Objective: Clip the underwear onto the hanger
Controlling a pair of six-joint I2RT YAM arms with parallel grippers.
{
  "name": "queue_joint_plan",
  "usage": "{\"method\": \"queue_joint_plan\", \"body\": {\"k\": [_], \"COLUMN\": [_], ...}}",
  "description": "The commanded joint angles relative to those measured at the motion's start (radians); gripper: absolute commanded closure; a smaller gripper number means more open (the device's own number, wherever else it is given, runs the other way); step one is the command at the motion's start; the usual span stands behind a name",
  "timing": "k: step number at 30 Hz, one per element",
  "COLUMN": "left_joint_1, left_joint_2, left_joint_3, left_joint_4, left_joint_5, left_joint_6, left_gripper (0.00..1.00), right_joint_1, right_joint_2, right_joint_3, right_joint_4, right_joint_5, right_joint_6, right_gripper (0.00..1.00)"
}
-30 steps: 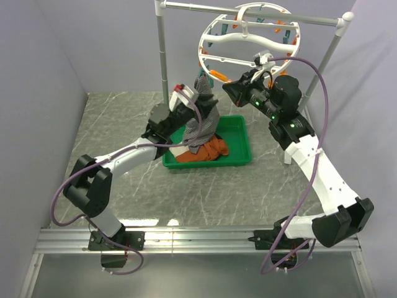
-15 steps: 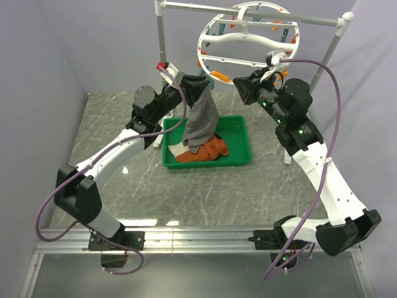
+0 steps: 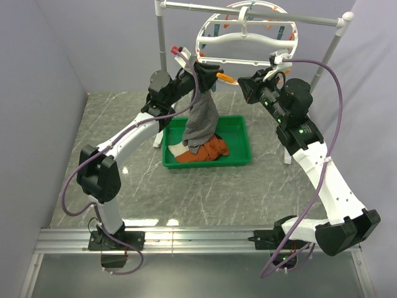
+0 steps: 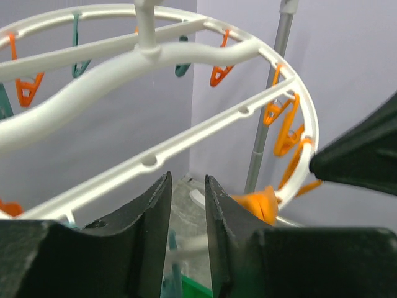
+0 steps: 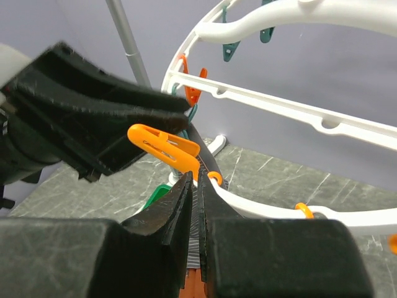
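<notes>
The soft striped underwear is pinched by a teal peg on the hanger and hangs limp below it; the white plastic ring hanger is seen close ahead; the right pincer is set to a narrow slit, just beneath an orange peg.

— Colours on the underwear?
— I read grey, with fine dark-and-light stripes. Hanger white; orange pin, teal pin. Tray green, and the garment in it is orange-rust.
</notes>
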Motion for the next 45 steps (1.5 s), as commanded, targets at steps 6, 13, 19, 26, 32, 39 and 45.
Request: {"method": "queue_joint_plan", "body": {"k": [6,13,19,26,32,39,45], "left_joint_1": [0.014,0.066,0.056,0.045,0.036,0.023,0.034], "left_joint_2": [0.018,-0.145,-0.304,-0.252,-0.114,0.099,0.125], "left_joint_3": [0.119,-0.060,-0.228,-0.153,0.022,0.315,0.354], "left_joint_4": [0.004,-0.068,-0.157,-0.205,-0.195,-0.166,-0.150], "left_joint_5": [0.030,0.028,0.114,0.122,0.122,0.136,0.131], "left_joint_6": [-0.074,-0.077,-0.017,-0.042,-0.054,-0.129,-0.169], "left_gripper": [0.68,0.73,0.73,0.76,0.75,0.75,0.75], "right_joint_1": [-0.018,-0.032,-0.039,-0.041,-0.039,-0.042,-0.042], "right_joint_2": [-0.017,-0.034,-0.037,-0.024,-0.017,-0.012,-0.011], "right_joint_3": [-0.007,-0.022,-0.034,-0.030,-0.025,-0.025,-0.022], "right_joint_4": [0.017,0.019,0.020,0.017,0.014,0.011,0.011], "right_joint_5": [0.018,0.024,0.020,0.013,0.010,0.007,0.007], "right_joint_6": [0.025,0.016,0.019,0.031,0.034,0.040,0.039], "right_gripper": [0.86,0.86,0.86,0.86,0.86,0.85,0.85]}}
